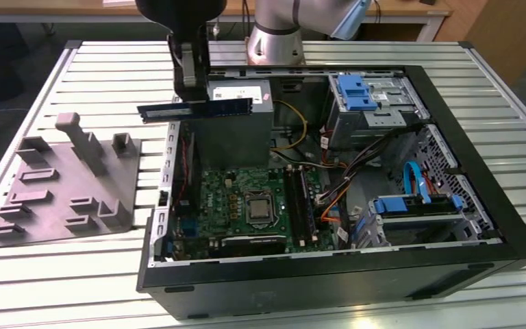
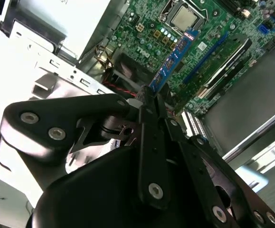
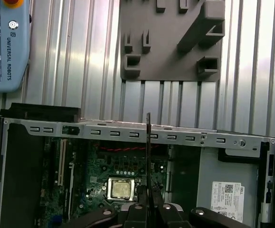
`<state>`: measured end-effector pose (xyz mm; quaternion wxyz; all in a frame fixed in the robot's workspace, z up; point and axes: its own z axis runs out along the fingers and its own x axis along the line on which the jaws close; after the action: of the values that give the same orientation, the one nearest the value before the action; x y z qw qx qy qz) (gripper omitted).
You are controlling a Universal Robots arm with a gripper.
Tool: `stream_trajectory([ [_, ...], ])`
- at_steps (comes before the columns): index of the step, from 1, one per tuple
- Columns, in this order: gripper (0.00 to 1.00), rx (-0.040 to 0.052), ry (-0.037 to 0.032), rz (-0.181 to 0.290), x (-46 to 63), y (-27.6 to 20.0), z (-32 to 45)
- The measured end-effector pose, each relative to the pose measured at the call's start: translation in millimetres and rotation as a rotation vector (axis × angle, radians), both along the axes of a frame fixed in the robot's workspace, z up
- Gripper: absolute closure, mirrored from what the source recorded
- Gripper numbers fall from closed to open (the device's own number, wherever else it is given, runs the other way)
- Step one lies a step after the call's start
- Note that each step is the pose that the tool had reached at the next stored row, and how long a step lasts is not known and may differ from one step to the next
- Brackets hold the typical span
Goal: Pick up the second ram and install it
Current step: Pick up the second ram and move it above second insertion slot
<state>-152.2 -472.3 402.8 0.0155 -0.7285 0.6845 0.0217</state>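
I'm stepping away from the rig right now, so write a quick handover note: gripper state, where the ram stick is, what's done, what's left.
Gripper: shut on the second ram, held in the air above the open computer case.
Holder tray: on the table, at the exterior view's left of the case.
Done: the stick is picked up.
Left: it is not yet seated in a slot on the motherboard.

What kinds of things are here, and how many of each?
Memory stick, clamped in the jaws above the case: 1
Open computer case: 1
Grey holder tray: 1
Robot arm: 1
Total: 4
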Motion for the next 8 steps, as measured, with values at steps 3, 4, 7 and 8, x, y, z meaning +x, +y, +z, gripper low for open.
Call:
stream_trajectory([
  [3, 0.86, 0.0000, 0.0000, 0.000, 3.4, 0.0, 0.0],
  [4, 0.86, 0.0000, 0.0000, 0.000, 4.7, 0.0, 0.0],
  [7, 0.86, 0.0000, 0.0000, 0.000, 8.6, 0.0, -0.1],
  [8, 0.86, 0.0000, 0.0000, 0.000, 10.1, 0.0, -0.1],
])
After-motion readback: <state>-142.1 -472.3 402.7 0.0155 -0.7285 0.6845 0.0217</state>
